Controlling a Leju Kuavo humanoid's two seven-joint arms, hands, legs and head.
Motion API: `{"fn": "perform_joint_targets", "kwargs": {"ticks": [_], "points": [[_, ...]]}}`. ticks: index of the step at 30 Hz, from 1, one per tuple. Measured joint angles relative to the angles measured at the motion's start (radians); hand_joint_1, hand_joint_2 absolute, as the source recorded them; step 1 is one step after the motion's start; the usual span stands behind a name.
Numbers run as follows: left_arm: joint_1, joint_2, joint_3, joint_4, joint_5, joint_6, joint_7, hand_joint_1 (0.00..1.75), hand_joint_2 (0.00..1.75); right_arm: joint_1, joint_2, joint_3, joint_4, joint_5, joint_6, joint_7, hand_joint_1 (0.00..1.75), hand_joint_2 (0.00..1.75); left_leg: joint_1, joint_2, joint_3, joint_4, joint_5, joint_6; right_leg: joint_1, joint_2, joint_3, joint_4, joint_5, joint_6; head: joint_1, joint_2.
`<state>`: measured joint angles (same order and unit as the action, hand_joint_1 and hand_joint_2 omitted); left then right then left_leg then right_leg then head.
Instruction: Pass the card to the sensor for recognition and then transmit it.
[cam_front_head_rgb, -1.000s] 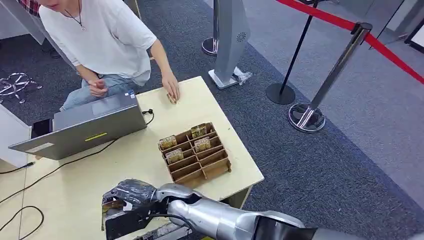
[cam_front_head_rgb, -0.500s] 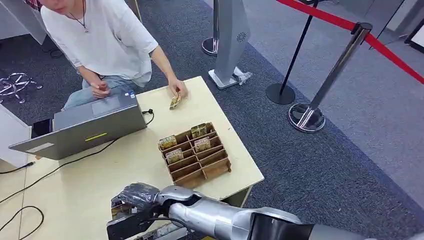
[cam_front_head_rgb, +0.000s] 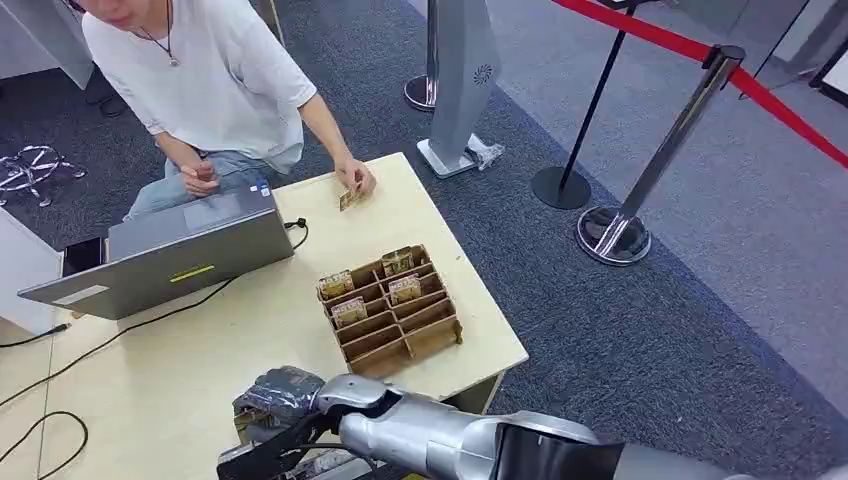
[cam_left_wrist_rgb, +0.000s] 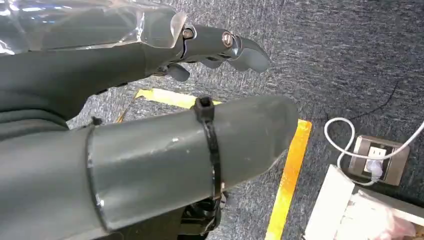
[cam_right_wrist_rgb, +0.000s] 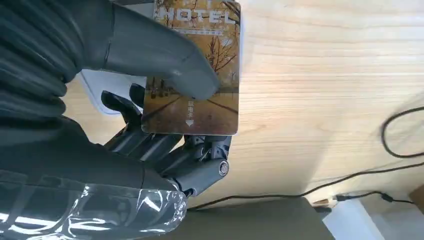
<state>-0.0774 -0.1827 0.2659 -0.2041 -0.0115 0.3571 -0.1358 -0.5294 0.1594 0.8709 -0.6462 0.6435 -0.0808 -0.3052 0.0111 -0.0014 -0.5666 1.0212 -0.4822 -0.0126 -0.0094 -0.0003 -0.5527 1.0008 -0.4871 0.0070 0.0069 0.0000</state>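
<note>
The robot's right arm (cam_front_head_rgb: 440, 435) was a smooth silver tube, darkening to black near the shoulder, with a thin black cable running along it toward the wrist. The right hand (cam_front_head_rgb: 275, 395) was dark grey, wrapped in crinkled clear plastic film. In the right wrist view it showed a ribbed grey cover, a thick matte grey thumb (cam_right_wrist_rgb: 150, 52) and darker fingers (cam_right_wrist_rgb: 200, 160) pinned with a round silver screw. The left hand (cam_left_wrist_rgb: 150, 145) looked alike: its thick grey thumb carried a black cable tie, and its fingers (cam_left_wrist_rgb: 220, 45) had bright screw heads beneath glossy film.
</note>
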Motion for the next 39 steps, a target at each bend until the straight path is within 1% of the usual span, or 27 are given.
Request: {"fn": "perform_joint_targets", "kwargs": {"ticks": [4, 13, 17, 20, 22, 25, 29, 34, 39], "points": [[0.0, 0.0, 0.0, 0.0, 0.001, 0.001, 0.0, 0.0, 0.0, -0.01, 0.009, 0.016, 0.019, 0.03, -0.031, 0.021, 1.75, 1.75, 0.0, 0.0, 0.0, 0.0, 0.0, 0.0, 0.0, 0.0, 0.0, 0.0, 0.0, 0.0, 0.0, 0.0], [0.0, 0.0, -0.002, 0.0, 0.0, -0.001, 0.0, 0.0, 0.0, -0.02, 0.014, 0.019, 0.04, 0.026, -0.035, 0.044, 1.75, 1.75, 0.0, 0.0, 0.0, 0.0, 0.0, 0.0, 0.0, 0.0, 0.0, 0.0, 0.0, 0.0, 0.0, 0.0], [0.0, 0.0, -0.005, 0.0, -0.002, -0.004, 0.0, 0.0, 0.0, -0.021, 0.014, 0.019, 0.044, -0.006, -0.015, 0.041, 1.75, 1.75, 0.0, 0.0, 0.0, 0.0, 0.0, 0.0, 0.0, 0.0, 0.0, 0.0, 0.0, 0.0, 0.0, 0.0], [0.0, 0.0, -0.011, 0.0, -0.002, -0.004, 0.0, 0.0, 0.0, -0.022, 0.014, 0.011, 0.043, -0.038, 0.017, 0.021, 1.75, 1.75, 0.0, 0.0, 0.0, 0.0, 0.0, 0.0, 0.0, 0.0, 0.0, 0.0, 0.0, 0.0, 0.0, 0.0], [0.0, 0.0, -0.016, 0.0, -0.002, -0.005, 0.0, 0.0, 0.0, -0.023, 0.014, 0.001, 0.042, -0.065, 0.052, 0.004, 1.75, 1.75, 0.0, 0.0, 0.0, 0.0, 0.0, 0.0, 0.0, 0.0, 0.0, 0.0, 0.0, 0.0, 0.0, 0.0], [0.0, 0.0, -0.018, 0.0, -0.002, -0.008, 0.0, 0.0, 0.0, -0.023, 0.013, -0.023, 0.031, -0.142, 0.16, -0.035, 1.75, 1.75, 0.0, 0.0, 0.0, 0.0, 0.0, 0.0, 0.0, 0.0, 0.0, 0.0, 0.0, 0.0, 0.0, 0.0], [0.0, 0.001, -0.018, 0.0, -0.001, -0.008, 0.0, 0.0, 0.0, -0.023, 0.012, -0.054, 0.006, -0.226, 0.269, -0.065, 1.75, 1.75, 0.0, 0.0, 0.0, 0.0, 0.0, 0.0, 0.0, 0.0, 0.0, 0.0, 0.0, 0.0, 0.0, 0.0], [0.0, 0.002, -0.018, 0.0, 0.0, -0.007, -0.001, 0.0, 0.0, -0.024, 0.004, -0.079, -0.031, -0.288, 0.336, -0.076, 1.75, 1.75, 0.0, 0.0, 0.0, 0.0, 0.0, 0.0, 0.0, 0.0, 0.0, 0.0, 0.0, 0.0, 0.0, 0.0], [0.0, 0.003, -0.018, 0.0, 0.002, -0.01, 0.001, 0.0, 0.0, -0.034, -0.001, -0.085, -0.058, -0.304, 0.331, -0.064, 1.75, 1.75, 0.0, 0.0, 0.0, 0.0, 0.0, 0.0, 0.0, 0.0, 0.0, 0.0, 0.0, 0.0, 0.0, 0.0]]}}
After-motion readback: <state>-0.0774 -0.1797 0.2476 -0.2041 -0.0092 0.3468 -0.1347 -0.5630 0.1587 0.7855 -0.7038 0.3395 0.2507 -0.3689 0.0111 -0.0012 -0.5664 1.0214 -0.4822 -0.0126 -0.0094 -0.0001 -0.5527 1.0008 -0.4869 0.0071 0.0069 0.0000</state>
